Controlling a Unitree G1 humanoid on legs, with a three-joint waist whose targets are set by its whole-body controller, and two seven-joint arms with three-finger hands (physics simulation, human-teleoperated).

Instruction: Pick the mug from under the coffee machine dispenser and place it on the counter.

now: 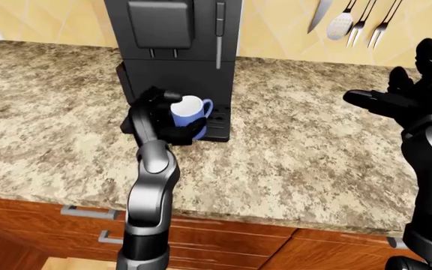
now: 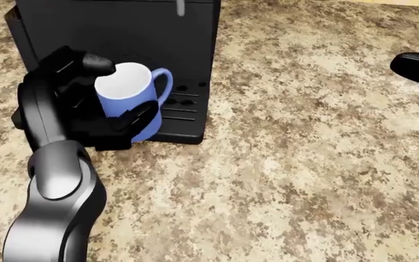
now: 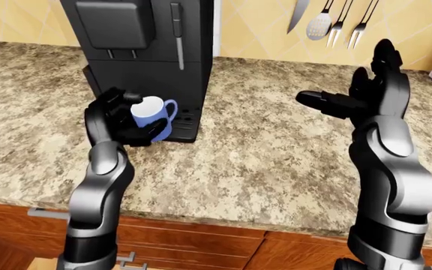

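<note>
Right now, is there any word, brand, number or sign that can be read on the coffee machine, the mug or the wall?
None: no readable text shows anywhere.
Coffee machine: plain black panels, no label.
Mug, held in the left hand: plain blue, no print.
Wall utensils: unmarked.

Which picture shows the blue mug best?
The head view: the mug is biggest there, with its white inside, handle and the left hand wrapped round it. The two eye views show it small and partly hidden by the fingers.
</note>
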